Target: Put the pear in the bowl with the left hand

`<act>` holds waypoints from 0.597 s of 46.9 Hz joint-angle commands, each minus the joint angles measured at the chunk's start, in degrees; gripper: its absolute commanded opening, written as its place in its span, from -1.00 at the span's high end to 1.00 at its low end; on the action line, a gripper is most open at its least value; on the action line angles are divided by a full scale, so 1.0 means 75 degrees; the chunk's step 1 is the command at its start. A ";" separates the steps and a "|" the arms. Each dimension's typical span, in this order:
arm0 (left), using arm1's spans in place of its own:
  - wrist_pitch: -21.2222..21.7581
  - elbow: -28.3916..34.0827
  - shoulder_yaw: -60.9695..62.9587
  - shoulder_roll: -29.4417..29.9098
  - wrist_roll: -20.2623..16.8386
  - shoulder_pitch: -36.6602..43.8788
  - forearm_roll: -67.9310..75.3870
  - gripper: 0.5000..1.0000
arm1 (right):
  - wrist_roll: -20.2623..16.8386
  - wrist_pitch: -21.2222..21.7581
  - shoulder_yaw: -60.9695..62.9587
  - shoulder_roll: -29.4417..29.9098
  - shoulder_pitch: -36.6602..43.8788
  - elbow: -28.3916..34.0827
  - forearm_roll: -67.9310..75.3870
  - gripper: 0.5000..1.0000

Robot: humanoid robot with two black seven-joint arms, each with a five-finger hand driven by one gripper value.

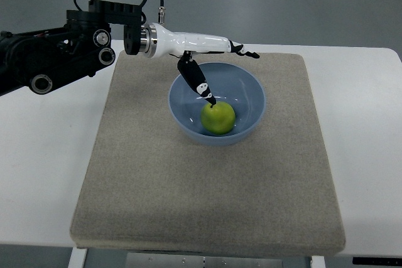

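Top view, setting: a white counter [370,123] seen from steeply above, with a grey-beige mat [188,192] covering most of its middle.
Bowl: a pale blue bowl [251,89] sits upright on the far half of the mat, a little right of centre.
Pear: a round green pear [218,117] lies inside the bowl, resting on its bottom toward the near side.
Left arm: a black arm comes in from the upper left edge and ends in a white forearm that reaches across the far rim of the bowl.
Left hand: the left hand [217,61] is above the bowl with its fingers loosely spread and grasping nothing; one black-and-white finger [201,86] points down into the bowl, its tip touching or just beside the top of the pear, which of the two cannot be told.
Right arm: not visible.
Step in hand: by the look of it, the pear is already placed and released, so this is the letting-go stage.
Next move: likely calls for lifting the hand straight up and back toward the left, keeping the downward finger from nudging the pear or catching the bowl's rim.
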 commanded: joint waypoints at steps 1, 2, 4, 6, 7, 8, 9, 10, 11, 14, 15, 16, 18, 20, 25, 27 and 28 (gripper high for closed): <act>-0.0001 0.0277 -0.0009 0.0176 -0.0011 -0.0007 -0.1891 -0.98 | 0.0009 0.0000 0.0000 0.0000 0.0000 0.0009 0.0000 -0.69; -0.0001 0.0383 0.0003 0.0200 -0.0011 -0.0007 -0.2360 -0.98 | 0.0009 0.0000 0.0000 0.0000 0.0000 -0.0003 0.0000 -0.69; -0.0013 0.0617 0.0015 0.0247 -0.0011 -0.0007 -0.3309 -0.98 | -0.0003 0.0000 0.0000 0.0000 0.0000 0.0009 0.0000 -0.69; -0.0024 0.0863 0.0026 0.0270 -0.0011 0.0004 -0.4165 -0.98 | 0.0009 0.0000 0.0000 0.0000 0.0000 -0.0003 0.0000 -0.69; -0.0036 0.0980 0.0050 0.0294 -0.0011 0.0004 -0.4552 -0.98 | -0.0003 0.0000 0.0000 0.0000 0.0000 -0.0003 0.0000 -0.69; -0.0071 0.1109 0.0062 0.0306 0.0000 0.0004 -0.4904 -0.98 | -0.0003 0.0000 0.0000 0.0000 0.0000 -0.0003 0.0000 -0.69; -0.0095 0.1250 0.0073 0.0317 0.0001 0.0004 -0.5174 -0.98 | 0.0009 0.0000 0.0000 0.0000 0.0000 -0.0003 0.0000 -0.69; -0.0106 0.1390 0.0027 0.0329 0.0001 0.0062 -0.5386 -0.98 | -0.0003 0.0000 0.0000 0.0000 0.0000 -0.0003 0.0000 -0.69; -0.0118 0.1531 -0.0020 0.0341 -0.0011 0.0133 -0.5573 -0.98 | -0.0003 0.0000 0.0000 0.0000 0.0000 -0.0003 0.0000 -0.69; -0.0118 0.2000 -0.0044 0.0376 -0.0011 0.0332 -0.5985 -0.98 | 0.0009 0.0000 0.0000 0.0000 0.0000 -0.0003 0.0000 -0.69; -0.0130 0.2082 -0.0079 0.0376 -0.0011 0.0414 -0.6043 -0.98 | -0.0003 0.0000 0.0000 0.0000 0.0000 -0.0003 0.0000 -0.69; -0.0118 0.2153 -0.0125 0.0376 -0.0011 0.0496 -0.6056 -0.98 | 0.0009 0.0000 0.0000 0.0000 0.0000 -0.0003 0.0000 -0.69; -0.0118 0.2188 -0.0277 0.0376 -0.0011 0.0683 -0.6068 -0.98 | -0.0003 0.0000 0.0000 0.0000 0.0000 -0.0003 0.0000 -0.69; -0.0118 0.2212 -0.0465 0.0376 -0.0011 0.0929 -0.6068 -0.98 | -0.0003 0.0000 0.0000 0.0000 0.0000 -0.0003 0.0000 -0.69; -0.0106 0.2212 -0.1167 0.0353 -0.0011 0.1620 -0.6079 -0.98 | -0.0003 0.0000 0.0000 0.0000 0.0000 -0.0003 0.0000 -0.69; -0.0106 0.2224 -0.1542 0.0329 0.0000 0.1866 -0.6091 -0.98 | -0.0003 0.0000 0.0000 0.0000 0.0000 -0.0003 0.0000 -0.69; -0.0106 0.2224 -0.1741 0.0329 0.0001 0.1995 -0.6103 -0.98 | -0.0003 0.0000 0.0000 0.0000 0.0000 -0.0003 0.0000 -0.69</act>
